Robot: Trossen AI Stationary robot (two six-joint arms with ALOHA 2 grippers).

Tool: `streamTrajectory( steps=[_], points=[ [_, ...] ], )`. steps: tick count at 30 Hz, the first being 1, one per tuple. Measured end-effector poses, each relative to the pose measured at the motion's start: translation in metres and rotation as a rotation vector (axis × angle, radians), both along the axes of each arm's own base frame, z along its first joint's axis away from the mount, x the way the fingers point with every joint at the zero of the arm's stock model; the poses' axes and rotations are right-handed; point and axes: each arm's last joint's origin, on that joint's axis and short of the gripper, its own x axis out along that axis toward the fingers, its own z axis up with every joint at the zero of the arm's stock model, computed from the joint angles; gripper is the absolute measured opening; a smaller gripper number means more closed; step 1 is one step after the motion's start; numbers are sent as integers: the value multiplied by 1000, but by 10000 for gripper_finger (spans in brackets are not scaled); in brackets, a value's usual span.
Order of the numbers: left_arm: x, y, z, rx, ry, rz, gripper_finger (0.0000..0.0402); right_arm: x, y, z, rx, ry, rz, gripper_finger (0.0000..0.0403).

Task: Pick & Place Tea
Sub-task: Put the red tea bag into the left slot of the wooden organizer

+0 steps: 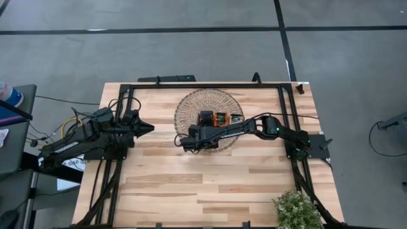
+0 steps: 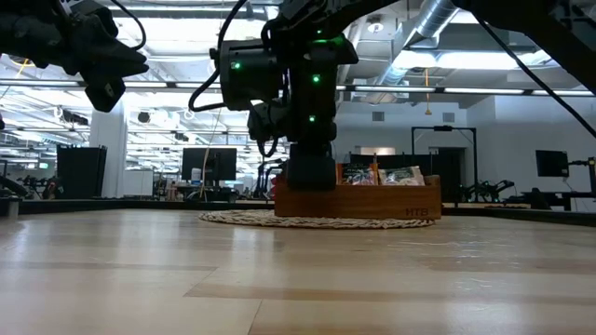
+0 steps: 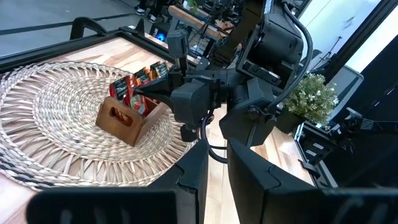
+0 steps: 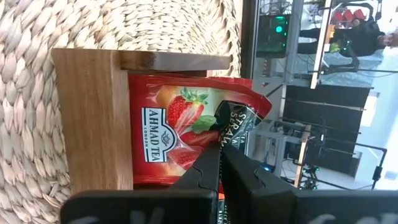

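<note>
Closest to the right wrist camera are the two dark fingers (image 4: 219,163) of the right gripper (image 1: 205,120), pressed together with no gap between them. Their tips lie against the face of a red sachet of strawberry tea (image 4: 180,134), but I cannot tell whether they pinch anything. This sachet stands upright in the end compartment of the wooden tray (image 4: 93,118), just behind the tray's end wall.

In the high view the tray (image 1: 218,118) lies on the round woven mat (image 1: 189,105), slightly toward 3 o'clock from the mat's middle. The right gripper sits over the tray's 9 o'clock end, and its arm comes in from the 3 o'clock side of the table (image 1: 191,184). More sachets (image 1: 220,117), orange and red, fill the middle of the tray, and paler ones (image 1: 235,117) are at the 3 o'clock end.

From the low view the right arm's wrist hides one end of the tray (image 2: 372,200), and sachet tops (image 2: 391,175) rise above its rim.

Farther off, the left gripper (image 1: 147,128) waits in the air toward 9 o'clock from the mat, well apart from it, pointing at the tray. Its fingers (image 3: 196,168) have only a narrow gap and hold nothing.

At about 5 o'clock, on the table's corner, stands a small green plant (image 1: 296,210).
</note>
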Motion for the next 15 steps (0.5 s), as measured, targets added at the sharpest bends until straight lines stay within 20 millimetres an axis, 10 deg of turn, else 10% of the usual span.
streamTrajectory(
  steps=[15],
  points=[
    [0,0,0,4,0,-1,50,-1,2,-2,94,8,-11,0]
  ],
)
